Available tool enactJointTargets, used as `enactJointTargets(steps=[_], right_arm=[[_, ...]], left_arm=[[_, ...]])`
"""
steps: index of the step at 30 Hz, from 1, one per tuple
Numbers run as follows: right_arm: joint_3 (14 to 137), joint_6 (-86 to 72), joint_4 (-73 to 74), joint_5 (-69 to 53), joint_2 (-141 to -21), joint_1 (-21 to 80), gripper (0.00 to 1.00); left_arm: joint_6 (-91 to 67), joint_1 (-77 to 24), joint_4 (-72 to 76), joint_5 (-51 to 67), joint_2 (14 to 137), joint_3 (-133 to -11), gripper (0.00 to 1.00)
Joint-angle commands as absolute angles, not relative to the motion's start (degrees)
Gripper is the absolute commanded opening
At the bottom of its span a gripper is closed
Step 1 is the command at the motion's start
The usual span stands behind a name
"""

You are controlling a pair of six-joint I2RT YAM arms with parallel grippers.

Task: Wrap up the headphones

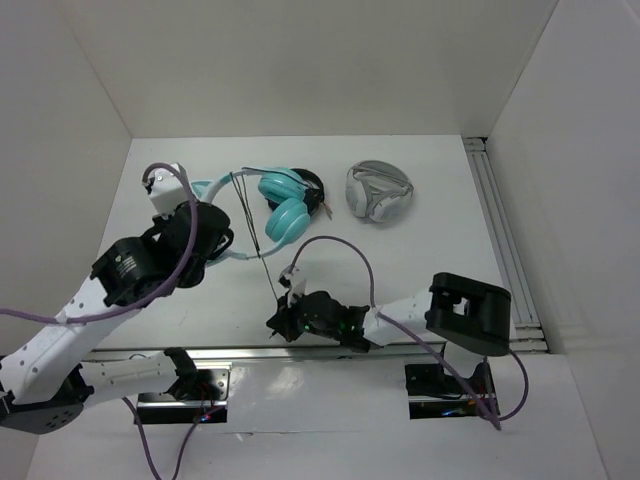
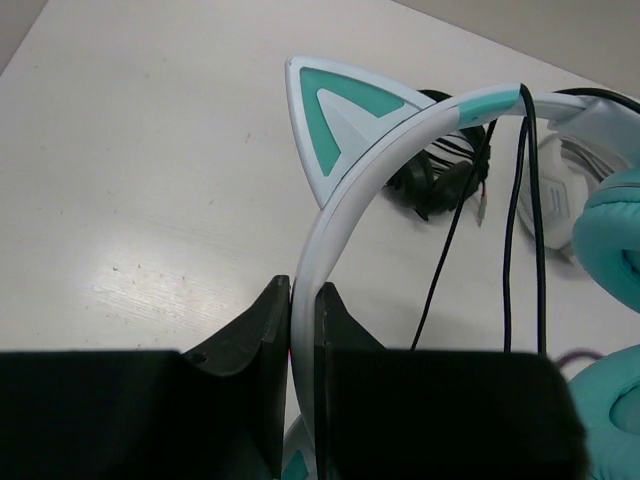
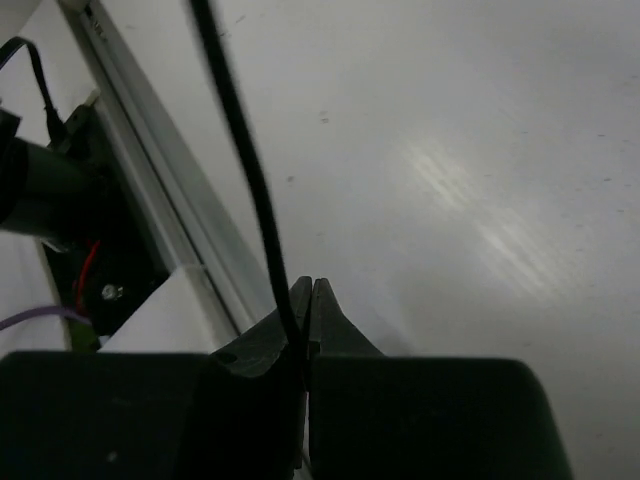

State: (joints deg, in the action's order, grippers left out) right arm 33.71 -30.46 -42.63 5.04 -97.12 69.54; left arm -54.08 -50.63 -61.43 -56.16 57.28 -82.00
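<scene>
The right gripper has its jaws closed on the black headphone cable, which extends up-left from it. A metal rail runs left of the gripper.

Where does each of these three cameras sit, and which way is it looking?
Top external: fixed above and behind, looking down on the table; both arms, teal headphones and grey-white headphones show.
Left wrist: on the left arm, looking past the left gripper, shut on the headband.
Right wrist: on the right arm, looking past the right gripper, shut on the black cable.
Shared: all three show that cable.
</scene>
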Motion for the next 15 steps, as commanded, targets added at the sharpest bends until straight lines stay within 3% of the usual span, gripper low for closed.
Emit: enactJointTargets(steps=[1,4,8,15], right_arm=[[38.84,-27.16,-22.97,14.9,-91.59,76.18,0.0],[44.02,-25.75,-10.87,23.51,-87.37,85.66,0.0],[51.4,-25.22,4.1,34.85,-85.08,91.13,0.0],[64.23,-19.52,25.82,45.61,-82.71,94.66,0.0]], left_arm=[[-56.37,-45.19,-50.46,-57.4,59.14,-81.91,0.0],[-50.57,-37.46,-45.63,-52.49,61.78,-81.3,0.0],[-43.89,-29.03,-41.4,-45.37,63.63,-78.76,0.0],[-34.03,-27.77,-42.01,-38.09,67.14,-74.53,0.0]])
